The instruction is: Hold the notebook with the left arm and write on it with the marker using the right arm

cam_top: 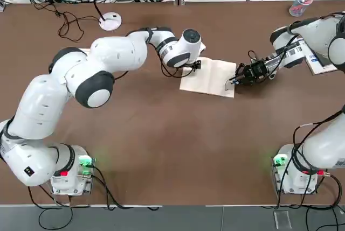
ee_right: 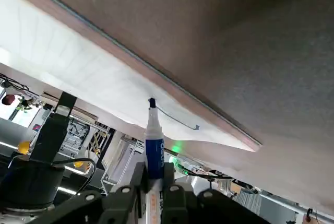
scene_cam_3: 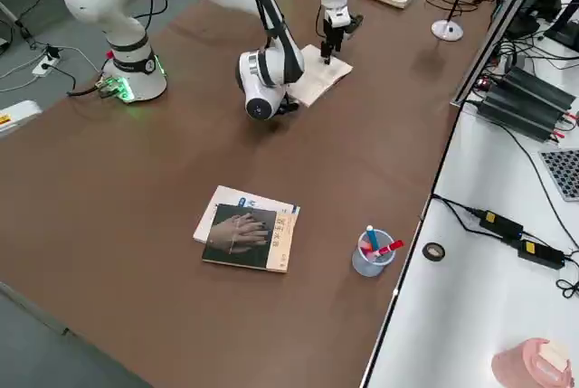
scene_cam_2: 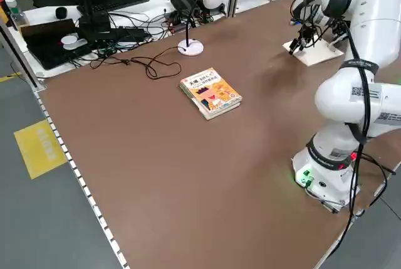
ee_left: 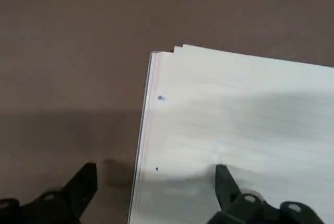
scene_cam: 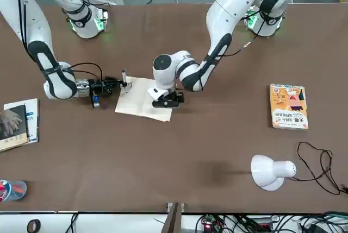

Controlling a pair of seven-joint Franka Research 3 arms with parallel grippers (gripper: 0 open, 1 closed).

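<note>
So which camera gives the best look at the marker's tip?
The right wrist view: the marker is at its bottom centre, tip on the notebook, clamped in the right gripper. Top and front views show only a small sliver; the side views barely show it.

light: bright, even, from overhead | shadows: soft, under arms beside notebook | glare: on white arm shells | blur: left wrist view soft

An orange-yellow illustrated book is seen lying on the brown surface. A white arm is reached over a cream notebook at the far end.
</note>
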